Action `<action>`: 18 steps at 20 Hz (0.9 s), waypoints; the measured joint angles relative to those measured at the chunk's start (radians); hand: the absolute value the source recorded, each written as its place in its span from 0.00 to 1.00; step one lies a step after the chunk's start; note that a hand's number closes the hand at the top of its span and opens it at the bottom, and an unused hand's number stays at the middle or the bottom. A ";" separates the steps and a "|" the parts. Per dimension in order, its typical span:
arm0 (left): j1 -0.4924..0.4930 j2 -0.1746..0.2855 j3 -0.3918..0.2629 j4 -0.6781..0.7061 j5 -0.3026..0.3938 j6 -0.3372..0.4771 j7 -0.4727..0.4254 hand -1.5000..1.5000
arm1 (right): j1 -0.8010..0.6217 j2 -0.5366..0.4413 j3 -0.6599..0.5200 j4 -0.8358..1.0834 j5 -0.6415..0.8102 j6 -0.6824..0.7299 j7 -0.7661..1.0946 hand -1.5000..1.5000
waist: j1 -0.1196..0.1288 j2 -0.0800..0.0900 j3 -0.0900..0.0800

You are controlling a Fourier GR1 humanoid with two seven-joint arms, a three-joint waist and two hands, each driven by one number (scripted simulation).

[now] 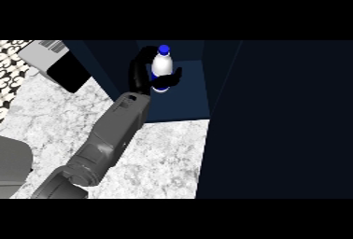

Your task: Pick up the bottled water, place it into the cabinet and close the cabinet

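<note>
- Nearest the camera: grey forearm (pixel 110 135), entered at the lower edge on the left and slanted up and rightward over the white-and-grey marbled counter (pixel 165 154).
- Beside it at the left edge, a plain grey rounded bulk (pixel 14 163); could not be identified.
- At the forearm's far end, black left hand (pixel 140 70), curled round the white plastic water bottle with a blue cap (pixel 162 63): fingers along the bottle's left side, thumb (pixel 172 78) across its lower right.
- Bottle located inside the opening of the dark blue cabinet (pixel 189 100), above its floor and close to its left wall; contact with the floor could not be judged.
- Long axis ran up and down the view, blue cap (pixel 163 48) at the far end, base toward the wrist; true upright or tilted could not be told from this steep angle.
- Judged as the placing step: bottle already within the cabinet, so only a lowering and an opening of the fingers seemed to remain.
- To the right, a broad dark panel (pixel 289 116), probably the open door, well apart from the hand.
- Right hand nowhere in view, so left judged the only candidate for the closing.
</note>
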 measured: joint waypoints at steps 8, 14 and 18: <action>-0.039 0.000 -0.031 0.090 -0.055 0.080 0.028 0.00 | -0.004 -0.013 0.002 0.001 -0.006 0.004 -0.014 0.00 | -0.012 0.003 0.000; -0.030 0.000 -0.025 0.089 -0.059 0.091 0.006 0.00 | -0.006 -0.019 0.005 0.001 -0.010 0.005 -0.023 0.00 | -0.015 0.004 0.000; -0.027 0.000 -0.009 0.077 -0.048 0.058 -0.009 0.00 | -0.007 -0.023 0.002 -0.001 -0.013 0.003 -0.018 0.00 | -0.010 0.004 -0.001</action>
